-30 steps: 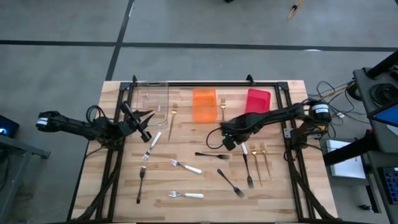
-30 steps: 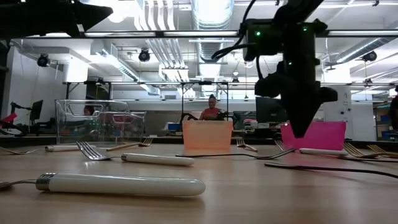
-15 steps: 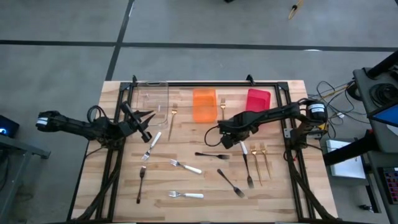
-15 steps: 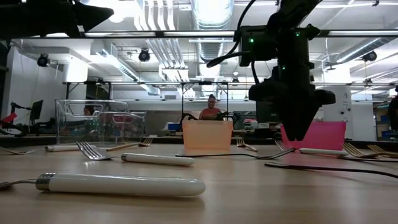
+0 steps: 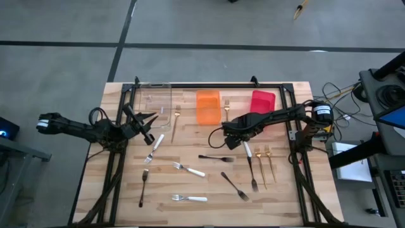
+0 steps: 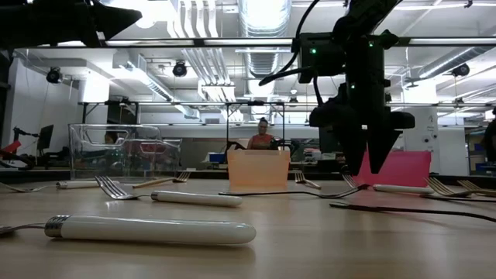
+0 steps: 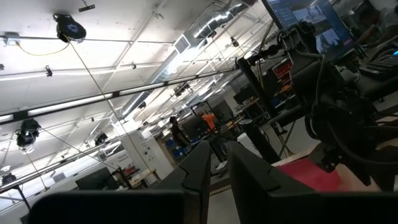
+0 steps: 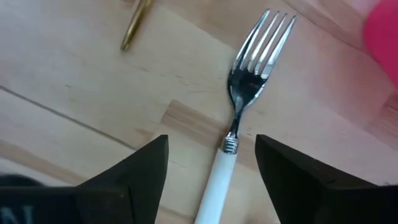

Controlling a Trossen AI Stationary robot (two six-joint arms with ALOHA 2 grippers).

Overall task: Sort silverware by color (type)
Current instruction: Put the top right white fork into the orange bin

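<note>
One white-handled fork (image 8: 238, 118), silver tines

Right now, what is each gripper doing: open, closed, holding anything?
Left gripper: closed, empty, raised beside the clear bin.
Right gripper: open, straddling a white-handled fork, not gripping.

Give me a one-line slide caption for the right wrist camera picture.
Right pincer open above a white-handled silver fork lying on the wooden table.
</note>
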